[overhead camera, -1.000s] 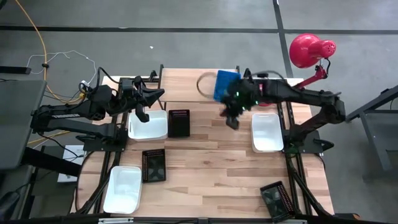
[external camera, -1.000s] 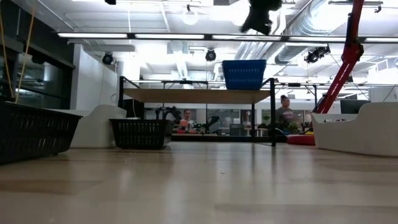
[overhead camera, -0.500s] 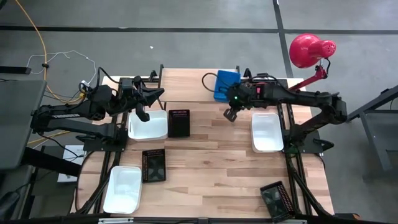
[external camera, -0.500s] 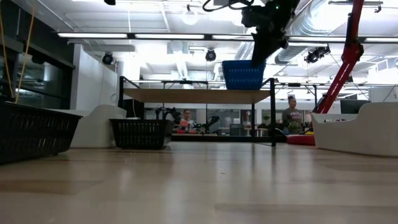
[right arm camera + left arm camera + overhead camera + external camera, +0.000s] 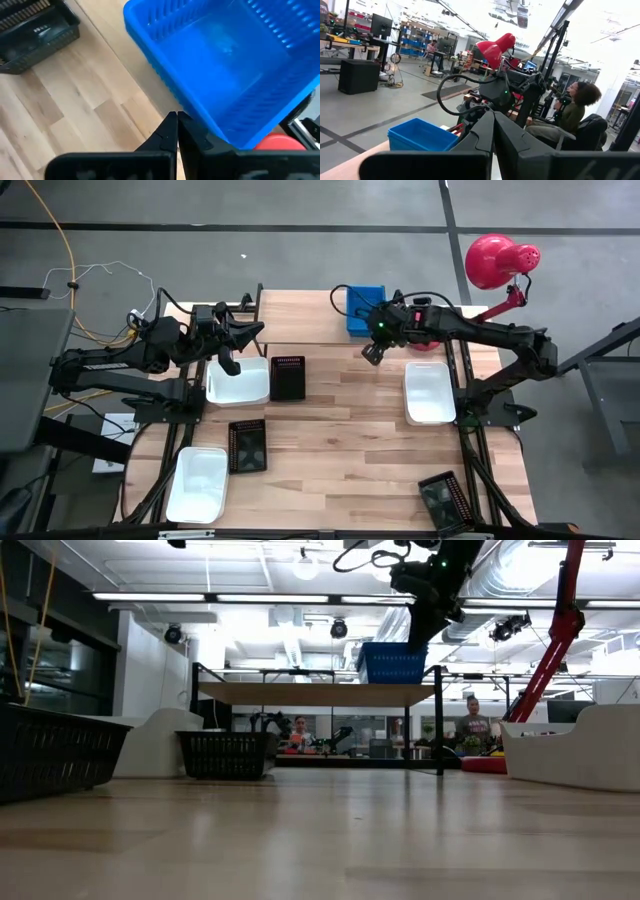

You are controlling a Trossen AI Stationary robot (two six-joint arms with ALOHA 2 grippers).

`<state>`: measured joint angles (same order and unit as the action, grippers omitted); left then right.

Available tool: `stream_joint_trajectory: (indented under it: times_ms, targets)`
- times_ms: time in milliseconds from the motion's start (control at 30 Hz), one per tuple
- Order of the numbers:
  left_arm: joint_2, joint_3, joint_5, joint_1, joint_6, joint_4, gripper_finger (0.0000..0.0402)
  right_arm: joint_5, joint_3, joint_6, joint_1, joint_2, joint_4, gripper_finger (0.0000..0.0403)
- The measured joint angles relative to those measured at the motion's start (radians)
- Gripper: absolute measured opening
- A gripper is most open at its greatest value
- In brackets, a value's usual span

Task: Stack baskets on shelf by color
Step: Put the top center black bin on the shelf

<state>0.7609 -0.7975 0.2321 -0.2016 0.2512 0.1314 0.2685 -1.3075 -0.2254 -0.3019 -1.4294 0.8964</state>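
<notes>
Blue basket (image 5: 364, 311) sits on shelf (image 5: 320, 693), just beyond right gripper (image 5: 372, 353), fingers clenched, grasping nothing. Left gripper (image 5: 230, 363) clenched too, over white basket (image 5: 238, 383).

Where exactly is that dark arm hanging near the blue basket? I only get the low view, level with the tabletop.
Observer: From above, that is the right arm. Its jaws are shut and empty, just off the front edge of the shelf, close beside the blue basket.
Operator: Is anything inside the basket?
Observer: No. The right wrist view looks straight into it and shows a bare floor.
Operator: And the other arm?
Observer: The left arm reaches in from the left side, jaws shut, above a white basket.
</notes>
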Motion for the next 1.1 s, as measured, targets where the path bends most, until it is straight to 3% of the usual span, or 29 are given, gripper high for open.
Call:
stream_joint_trajectory:
  times_ms: [133,267,500,633,900,1100]
  targets:
    - [0.000,0.000,-0.001,0.000,0.019,0.007,0.0000,-0.083,0.000,-0.007,0.012,0.037,0.011,0.0000]
    - [0.000,0.000,-0.014,0.000,0.071,0.007,0.0000,-0.099,0.000,-0.066,0.073,0.112,0.012,0.0000]
    - [0.012,-0.005,-0.014,0.000,0.136,0.014,0.0001,0.015,0.000,-0.241,0.258,0.228,0.012,0.0000]
    - [0.104,-0.052,-0.102,0.021,0.149,-0.058,0.0009,0.102,0.000,-0.308,0.359,0.251,0.012,0.0000]
    - [0.359,-0.207,-0.119,0.119,-0.054,-0.499,0.0101,0.159,0.000,-0.381,0.432,0.253,0.024,0.0000]
    - [0.540,-0.209,-0.084,0.177,-0.107,-0.647,0.0195,0.169,0.000,-0.407,0.441,0.253,0.054,0.0000]
